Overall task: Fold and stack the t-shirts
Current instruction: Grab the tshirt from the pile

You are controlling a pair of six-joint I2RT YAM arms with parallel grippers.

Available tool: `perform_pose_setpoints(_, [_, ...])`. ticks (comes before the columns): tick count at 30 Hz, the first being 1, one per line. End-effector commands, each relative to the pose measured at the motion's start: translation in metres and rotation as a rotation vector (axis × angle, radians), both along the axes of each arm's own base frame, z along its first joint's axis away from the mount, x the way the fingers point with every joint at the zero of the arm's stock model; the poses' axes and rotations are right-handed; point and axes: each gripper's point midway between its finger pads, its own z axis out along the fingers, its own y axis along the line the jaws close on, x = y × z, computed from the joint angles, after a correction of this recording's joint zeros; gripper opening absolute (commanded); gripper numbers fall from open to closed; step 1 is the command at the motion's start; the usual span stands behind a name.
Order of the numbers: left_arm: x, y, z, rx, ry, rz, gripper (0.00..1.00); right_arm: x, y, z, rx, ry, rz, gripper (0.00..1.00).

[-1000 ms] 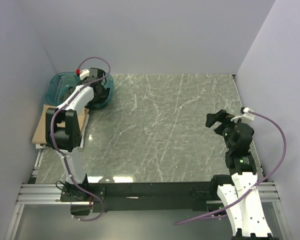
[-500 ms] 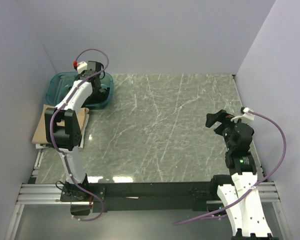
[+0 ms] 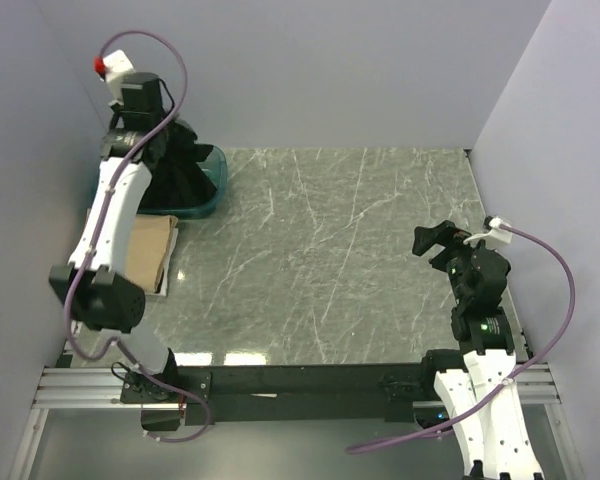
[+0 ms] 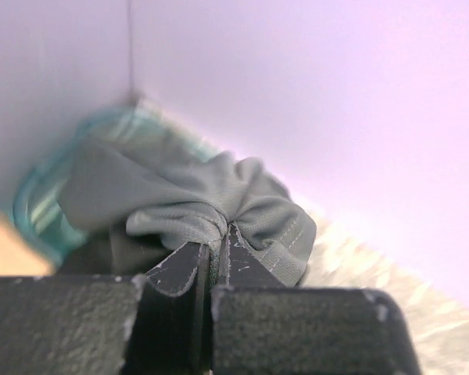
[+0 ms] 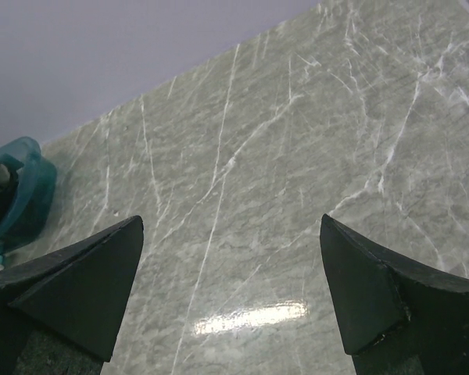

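Note:
My left gripper [image 3: 160, 132] is raised above the back-left corner and is shut on a bunched fold of the dark grey-olive t-shirt [image 3: 178, 170]. The shirt hangs from it in a cone down into the teal tub [image 3: 212, 186]. In the left wrist view, the fingers [image 4: 180, 273] pinch the cloth [image 4: 219, 195] tight between them. A tan-beige t-shirt [image 3: 145, 250] lies folded flat at the table's left edge. My right gripper [image 3: 435, 240] hovers over the right side of the table, open and holding nothing [image 5: 230, 289].
The marble tabletop [image 3: 320, 250] is walled at the back and on both sides. The teal tub [image 5: 16, 195] sits in the back-left corner against the wall. The left arm's purple cable [image 3: 170, 60] loops above its wrist.
The left gripper shut on the dark shirt inside the tub and rose, lifting the cloth up out of it. The right arm has barely moved.

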Motion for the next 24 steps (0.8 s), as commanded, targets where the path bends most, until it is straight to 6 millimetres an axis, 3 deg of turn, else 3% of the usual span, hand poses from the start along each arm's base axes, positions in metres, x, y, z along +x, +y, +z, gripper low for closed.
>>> perform_pose_setpoints(1, [-0.029, 0.0, 0.117, 0.027, -0.326, -0.051, 0.01, 0.0, -0.005, 0.014, -0.005, -0.056, -0.022, 1.0])
perform_pose_setpoints(4, [-0.041, -0.006, 0.148, 0.04, -0.423, -0.097, 0.01, -0.002, -0.004, 0.016, -0.007, -0.062, -0.022, 1.0])
perform_pose_setpoints(13, [-0.051, -0.004, 0.194, 0.076, -0.543, -0.103, 0.01, -0.002, -0.005, 0.016, -0.009, -0.065, -0.023, 1.0])
perform_pose_setpoints(14, [-0.057, -0.004, 0.208, 0.073, -0.571, -0.099, 0.01, -0.002, -0.004, 0.016, -0.009, -0.065, -0.022, 1.0])
perform_pose_setpoints(19, [-0.071, -0.021, 0.252, 0.062, -0.699, -0.202, 0.01, 0.0, -0.004, 0.013, -0.007, -0.049, -0.022, 1.0])
perform_pose_setpoints(21, [-0.078, -0.019, 0.267, 0.069, -0.753, -0.196, 0.01, 0.0, -0.005, 0.014, -0.008, -0.048, -0.023, 1.0])
perform_pose_setpoints(24, [-0.086, -0.026, 0.282, 0.071, -0.796, -0.242, 0.01, -0.001, -0.005, 0.014, -0.009, -0.056, -0.023, 1.0])
